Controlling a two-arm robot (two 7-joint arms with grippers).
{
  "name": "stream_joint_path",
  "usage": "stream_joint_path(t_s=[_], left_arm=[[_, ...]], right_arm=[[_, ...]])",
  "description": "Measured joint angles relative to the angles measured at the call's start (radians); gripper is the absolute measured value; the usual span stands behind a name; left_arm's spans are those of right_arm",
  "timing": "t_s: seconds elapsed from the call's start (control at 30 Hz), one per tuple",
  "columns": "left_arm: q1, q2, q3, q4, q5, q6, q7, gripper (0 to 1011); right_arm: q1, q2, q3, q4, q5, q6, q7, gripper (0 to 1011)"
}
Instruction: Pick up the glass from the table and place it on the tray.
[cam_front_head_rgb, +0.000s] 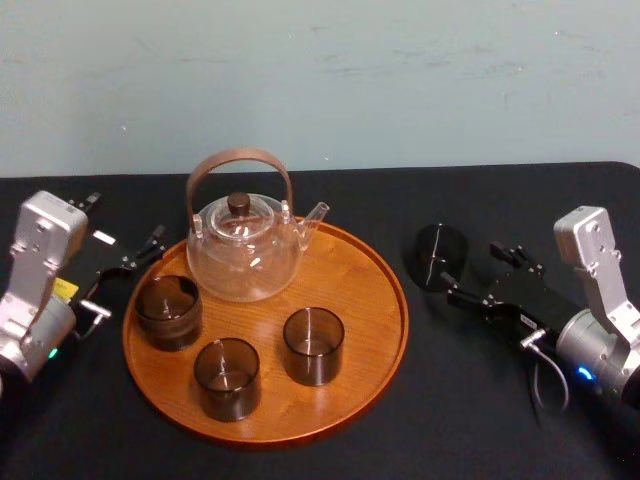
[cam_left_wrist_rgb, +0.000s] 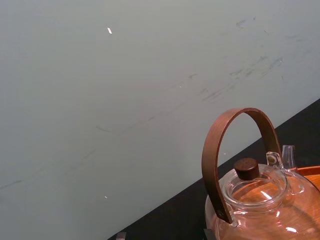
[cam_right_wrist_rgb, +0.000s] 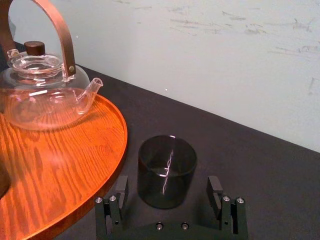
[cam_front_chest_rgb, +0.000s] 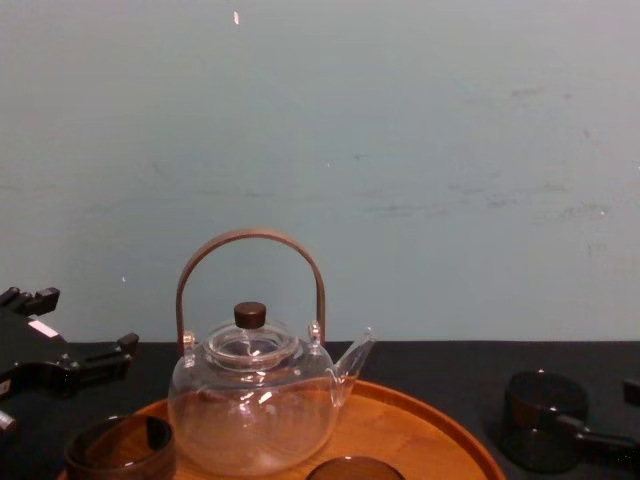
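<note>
A dark smoky glass stands upright on the black table, just right of the round wooden tray. My right gripper is low on the table and open. In the right wrist view the glass sits in the gap between the two fingers, with space on each side. The chest view shows the glass at lower right. My left gripper hovers open at the tray's left edge, holding nothing.
On the tray stand a glass teapot with a brown arched handle and three dark glasses, in front of the pot. The tray's right part near the spout is bare wood. A pale wall runs behind the table.
</note>
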Motion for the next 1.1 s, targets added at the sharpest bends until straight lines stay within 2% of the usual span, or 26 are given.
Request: stream_joint_path(t_s=[1.1], left_arm=[[0.0, 0.0, 0.0, 0.0, 0.0, 0.0, 0.0, 1001]], right_arm=[[0.159, -0.048, -0.047, 0.189, -0.017, -0.03, 0.036, 1002]])
